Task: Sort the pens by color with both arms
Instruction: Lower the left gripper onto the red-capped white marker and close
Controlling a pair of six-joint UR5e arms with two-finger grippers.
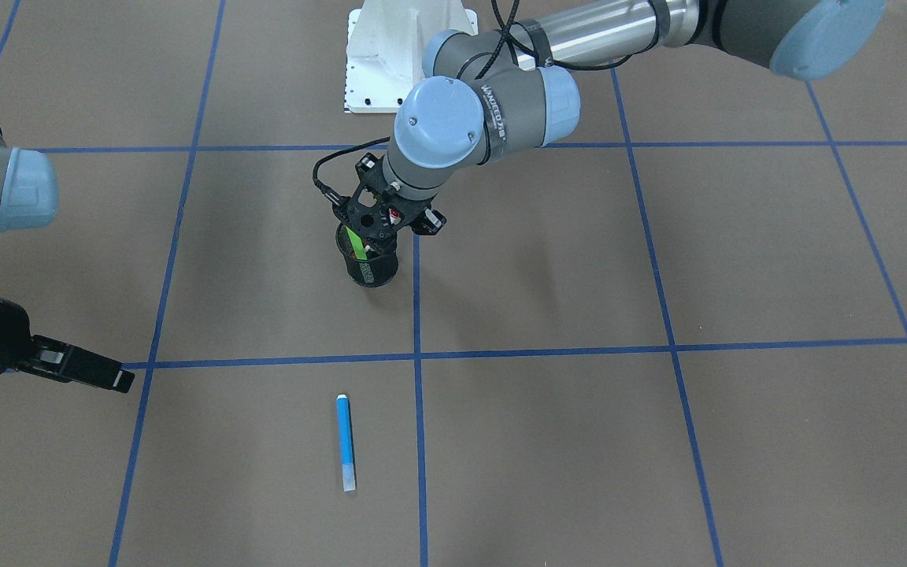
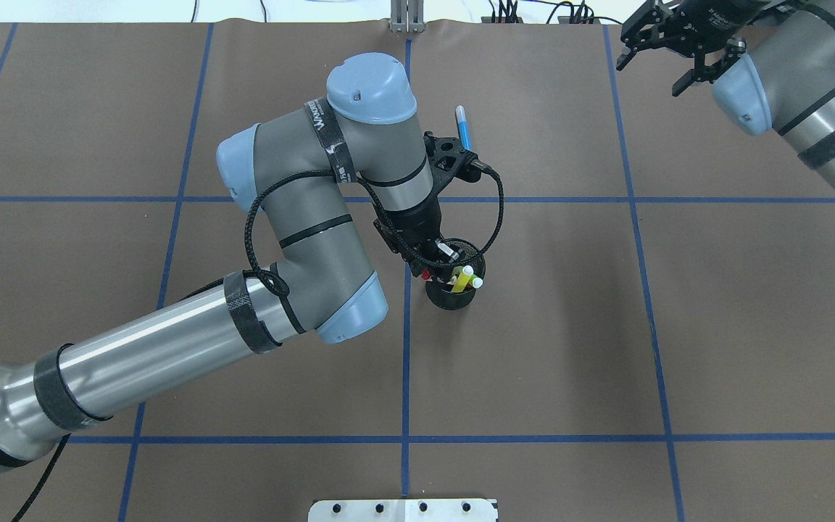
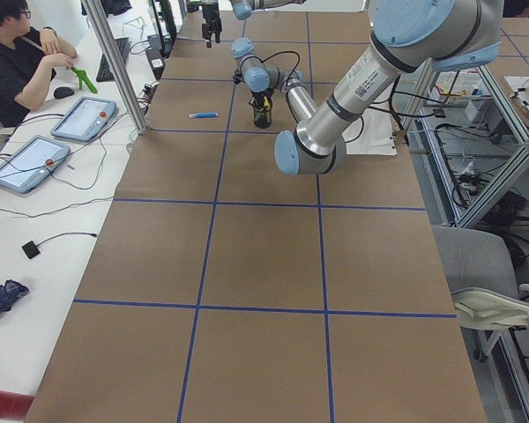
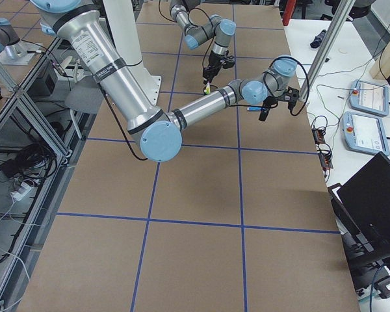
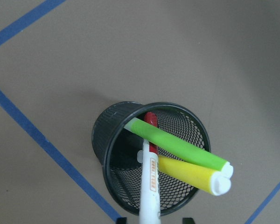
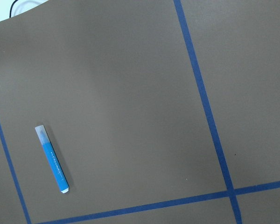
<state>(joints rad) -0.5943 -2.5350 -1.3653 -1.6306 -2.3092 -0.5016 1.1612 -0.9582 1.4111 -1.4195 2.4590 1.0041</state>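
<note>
The white pen leans in the black mesh cup. Its red end is down inside and its barrel rises between the fingers of my left claw. Those fingers stand apart on either side of the barrel and hold nothing yet.

To do this grasp well, I judge I should centre the barrel, close gently high on it, and draw it out along its own lean. The green pen lies across the red end, so a crooked pull could drag it out or tip the light cup.

The yellow pen rests touching the green one, and both pale tips poke over the rim at 4 o'clock in the left wrist view. Seen from overhead, the blue pen lies flat on the bench at 12 o'clock from the cup, apart from it. My right claw hangs at 2 o'clock, spread wide and empty, well away from the cup.
</note>
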